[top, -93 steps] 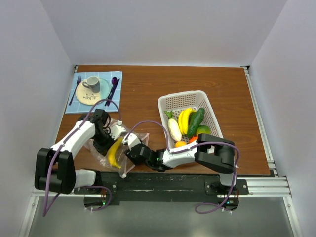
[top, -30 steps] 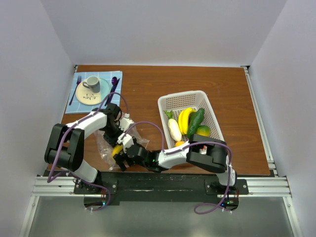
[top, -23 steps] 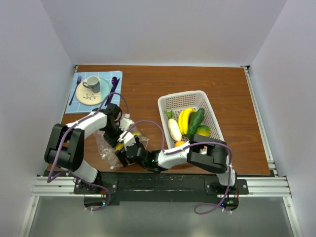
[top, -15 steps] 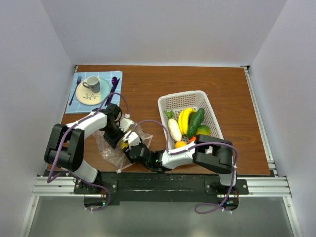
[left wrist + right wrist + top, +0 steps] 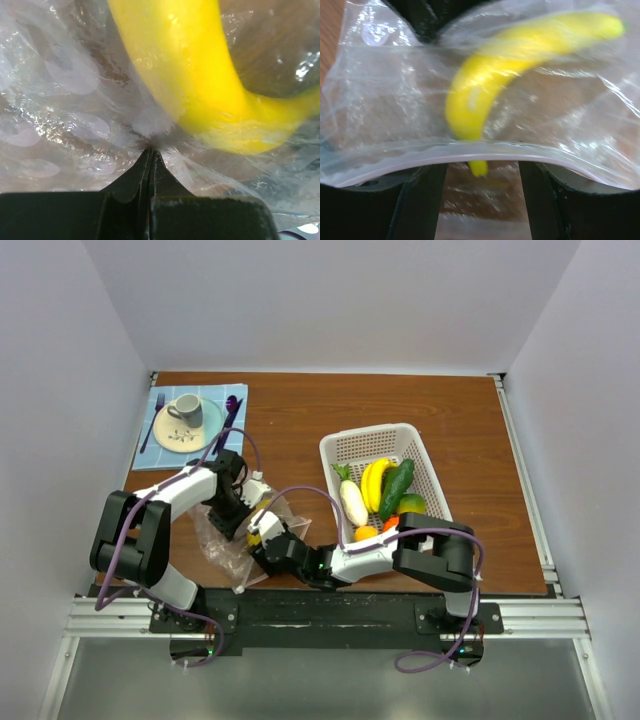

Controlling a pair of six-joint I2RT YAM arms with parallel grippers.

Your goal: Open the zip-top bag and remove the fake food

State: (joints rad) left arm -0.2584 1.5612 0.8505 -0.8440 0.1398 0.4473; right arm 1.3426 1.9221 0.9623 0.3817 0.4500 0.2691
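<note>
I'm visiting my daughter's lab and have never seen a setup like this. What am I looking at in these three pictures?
Two robot arms are bolted at the near edge of a wooden table. The wide picture looks down from above and behind them. The other two pictures come from a small camera on each wrist.

The left tool is shut, pinching the plastic of a clear zip-top bag with a yellow toy banana inside. The right tool stands open at the bag's zip edge. The banana's stem tip shows between its fingers.

Also on the table are a white basket of plastic fruit and vegetables, and a cup on a plate on a blue cloth.
</note>
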